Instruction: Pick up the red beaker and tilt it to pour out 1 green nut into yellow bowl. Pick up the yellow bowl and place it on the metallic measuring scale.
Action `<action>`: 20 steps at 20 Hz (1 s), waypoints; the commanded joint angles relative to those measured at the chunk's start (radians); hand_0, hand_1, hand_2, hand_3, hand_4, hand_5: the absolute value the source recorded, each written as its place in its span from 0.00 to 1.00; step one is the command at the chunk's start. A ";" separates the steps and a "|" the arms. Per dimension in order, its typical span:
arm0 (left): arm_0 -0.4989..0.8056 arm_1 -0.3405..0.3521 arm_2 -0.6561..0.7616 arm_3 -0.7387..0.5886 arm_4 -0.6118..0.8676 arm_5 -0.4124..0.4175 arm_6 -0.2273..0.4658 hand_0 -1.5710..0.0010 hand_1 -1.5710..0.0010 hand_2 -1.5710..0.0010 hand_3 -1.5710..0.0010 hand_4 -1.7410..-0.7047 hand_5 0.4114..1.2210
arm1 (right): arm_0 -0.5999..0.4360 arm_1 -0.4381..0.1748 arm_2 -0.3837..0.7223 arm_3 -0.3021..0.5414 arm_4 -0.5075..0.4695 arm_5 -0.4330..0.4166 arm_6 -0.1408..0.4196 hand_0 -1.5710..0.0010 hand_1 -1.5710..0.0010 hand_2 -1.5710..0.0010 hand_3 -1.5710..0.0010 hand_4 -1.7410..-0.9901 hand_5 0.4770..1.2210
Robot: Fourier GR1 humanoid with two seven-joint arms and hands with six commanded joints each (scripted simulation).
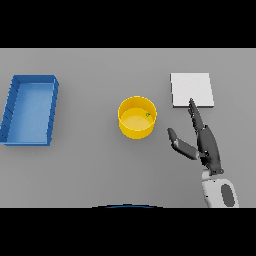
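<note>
**On the grey table, the nut lies in the yellow bowl; the right hand is held flat beside it**

On the grey table (pixel 100 170) the largest thing is a blue tray (pixel 12 107), a shallow rectangular box with raised walls, lying at the far left, well apart from everything else. At the right, further back, sits the metallic measuring scale (pixel 187 85), a pale square plate lying flat. The right hand (pixel 206 142) comes in from the lower right on its white and grey arm. Its fingers (pixel 194 112) are straight and held together, pointing away from the robot, with their tips over the near edge of the scale; I cannot tell whether they touch it. The thumb (pixel 179 142) is spread out toward the left, and the hand holds nothing. The yellow bowl (pixel 131 131) stands upright near the middle of the table, between the tray and the hand, near the thumb but apart from it. Inside the bowl, close to its right wall, lies one small green nut (pixel 148 115).
</note>
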 commanded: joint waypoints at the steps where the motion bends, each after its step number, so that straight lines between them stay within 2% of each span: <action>1: 0.042 0.003 0.025 -0.023 0.033 0.013 0.035 0.00 0.00 0.00 0.00 0.00 1.00 | 0.001 -0.001 0.001 0.004 -0.001 0.003 -0.013 1.00 1.00 1.00 1.00 0.80 0.23; 2: 0.083 0.002 0.040 -0.059 0.060 0.021 0.071 0.00 0.00 0.00 0.00 0.00 1.00 | 0.000 -0.007 -0.002 0.002 -0.009 0.011 -0.007 1.00 1.00 1.00 1.00 0.81 0.24; 7: 0.398 -0.022 0.080 -0.348 0.187 0.095 0.135 0.00 0.00 0.00 0.00 0.00 1.00 | 0.033 -0.021 -0.007 -0.003 -0.011 0.015 -0.053 1.00 1.00 1.00 1.00 0.79 0.27; 8: 0.455 -0.029 0.084 -0.416 0.208 0.107 0.148 0.00 0.00 0.00 0.00 0.00 1.00 | 0.019 -0.013 -0.005 0.003 -0.008 0.010 -0.030 1.00 1.00 1.00 1.00 0.78 0.27; 9: 0.502 -0.034 0.085 -0.466 0.218 0.123 0.172 0.00 0.00 0.00 0.00 0.00 1.00 | 0.018 -0.020 -0.009 0.012 -0.006 0.010 -0.037 1.00 1.00 1.00 1.00 0.77 0.27; 11: 0.588 -0.037 0.085 -0.566 0.240 0.134 0.202 0.00 0.00 0.00 0.00 0.00 0.91 | 0.008 -0.020 -0.010 0.007 -0.008 0.010 -0.034 1.00 1.00 1.00 1.00 0.76 0.27; 15: 0.696 -0.060 0.079 -0.693 0.259 0.171 0.293 0.00 0.00 0.00 0.00 0.00 0.63 | 0.008 -0.017 -0.007 0.004 -0.008 0.011 -0.023 1.00 1.00 1.00 1.00 0.78 0.26; 16: 0.703 -0.061 0.077 -0.716 0.264 0.165 0.330 0.00 0.00 0.00 0.00 0.08 0.56 | 0.005 -0.014 -0.005 0.002 -0.013 0.015 -0.015 1.00 1.00 1.00 1.00 0.78 0.26; 17: 0.718 -0.046 0.080 -0.748 0.273 0.146 0.340 0.00 0.00 0.03 0.03 0.21 0.50 | 0.017 -0.015 -0.006 -0.002 -0.016 0.017 -0.025 1.00 1.00 1.00 1.00 0.78 0.26; 18: 0.735 -0.036 0.070 -0.787 0.291 0.096 0.314 0.07 0.14 0.19 0.16 0.36 0.45 | 0.016 -0.010 -0.002 0.000 -0.014 0.017 -0.022 1.00 1.00 1.00 1.00 0.78 0.26; 19: 0.744 -0.027 0.075 -0.822 0.326 0.051 0.318 0.25 0.32 0.35 0.33 0.49 0.40 | 0.001 -0.009 -0.004 0.009 -0.008 0.010 -0.003 1.00 1.00 1.00 1.00 0.79 0.26; 20: 0.748 -0.024 0.082 -0.838 0.363 0.008 0.319 0.40 0.45 0.48 0.46 0.59 0.36 | 0.003 -0.014 -0.006 0.004 -0.009 0.010 -0.011 1.00 1.00 1.00 1.00 0.79 0.26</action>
